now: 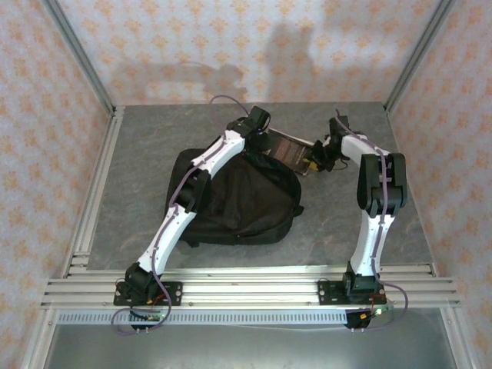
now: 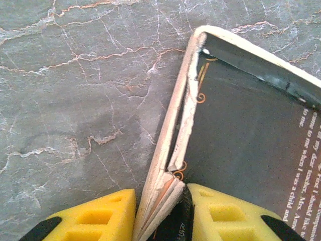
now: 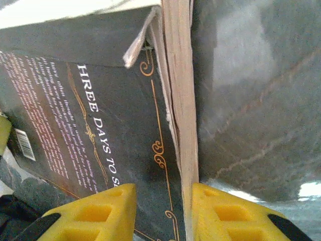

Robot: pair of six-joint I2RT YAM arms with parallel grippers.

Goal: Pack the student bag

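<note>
The student bag [image 1: 246, 204], a large soft black backpack, lies flat in the middle of the grey table under my left arm. Just beyond its top, a dark paperback book [image 1: 286, 148] with gold and white lettering is held by my left gripper. My left gripper [image 1: 265, 138] is shut on one worn corner of the book [image 2: 246, 130], with cover and page edges pinched between its yellow fingers [image 2: 100, 221]. My right gripper [image 1: 314, 161] is closing at the opposite end. In the right wrist view the book [image 3: 100, 100] shows in the gap between the yellow fingers [image 3: 225, 216], cover and page edge.
The marbled grey table [image 1: 154, 138] has bare room left, right and behind the bag. Aluminium rails [image 1: 254, 290] run along the near edge and up the left side [image 1: 96, 184]. Patterned walls enclose the back and both sides.
</note>
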